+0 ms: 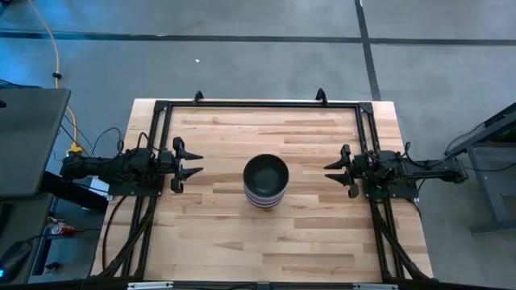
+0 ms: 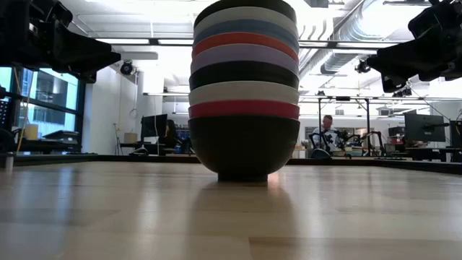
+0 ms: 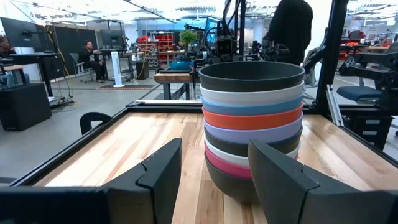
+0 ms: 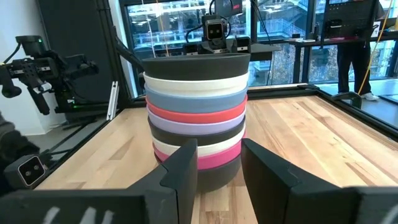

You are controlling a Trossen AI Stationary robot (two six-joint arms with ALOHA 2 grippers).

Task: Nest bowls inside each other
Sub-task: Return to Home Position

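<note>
The bowls stand nested in one stack [image 1: 265, 182] on its black bottom bowl's foot at the table's middle. From the top down in the low view [image 2: 245, 87] the rims read black, white, blue, red, lavender, black, white, magenta, black. My left gripper [image 1: 193, 163] is open at the table's left, well clear of the stack [image 3: 252, 124]. My right gripper [image 1: 332, 171] is open at the table's right, also clear of the stack [image 4: 198, 118]. Both point toward the stack.
A black frame [image 1: 258, 105] runs along the table's far, left and right sides. Bare wood lies all around the stack. People and desks show in the room beyond the table.
</note>
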